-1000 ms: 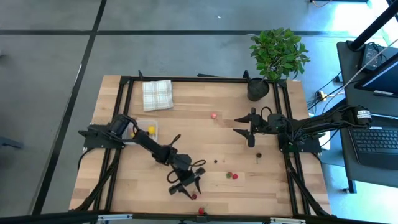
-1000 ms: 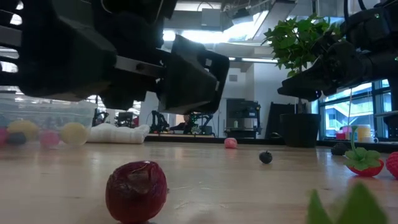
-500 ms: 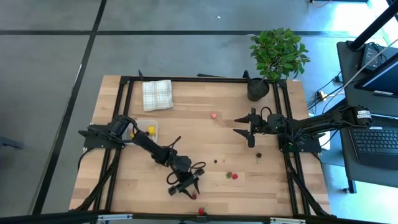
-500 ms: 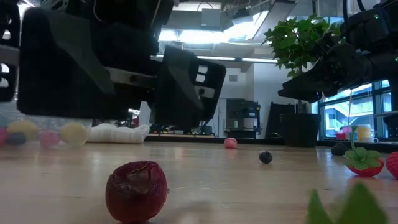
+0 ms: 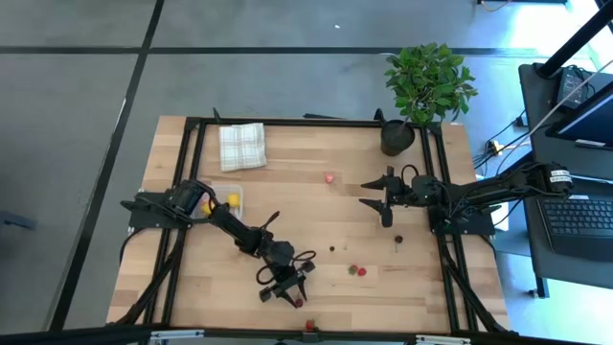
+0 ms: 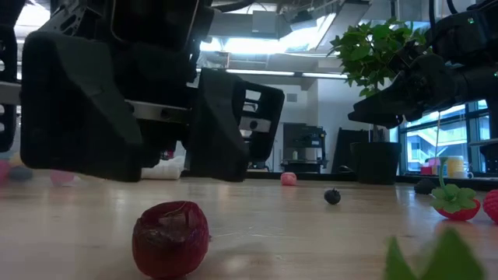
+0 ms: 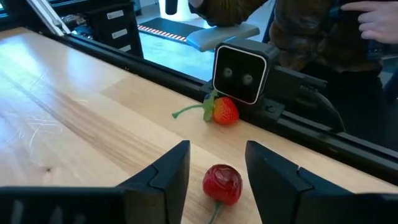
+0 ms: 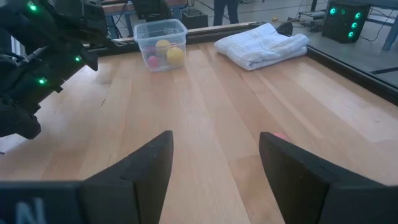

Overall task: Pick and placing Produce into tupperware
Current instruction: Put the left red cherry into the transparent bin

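Observation:
A dark red cherry-like piece [image 7: 222, 183] lies on the wood near the table's front edge. My left gripper [image 7: 217, 177] is open, with a finger standing on either side of the piece and a gap showing to each. The same piece [image 6: 170, 239] lies just in front of the fingers in the low view. The clear tupperware [image 5: 226, 198] stands at the left and holds yellow and pink pieces [image 8: 168, 53]. More produce lies loose: a strawberry [image 7: 225, 111] by the front rail, another [image 5: 356, 270], a pink piece [image 5: 329, 177] and a dark one [image 5: 397, 240]. My right gripper [image 5: 374, 194] waits open at the right.
A folded checked cloth [image 5: 241, 146] lies at the far left. A potted plant [image 5: 397, 137] stands at the far right corner. The low camera's housing [image 7: 239, 73] sits on the front rail just beyond the strawberry. A person stands behind that rail. Bare wood lies mid-table.
My left gripper has sunk a little toward the table top around the dark red piece, and the gap between its fingers has narrowed. The piece has stayed where it was.

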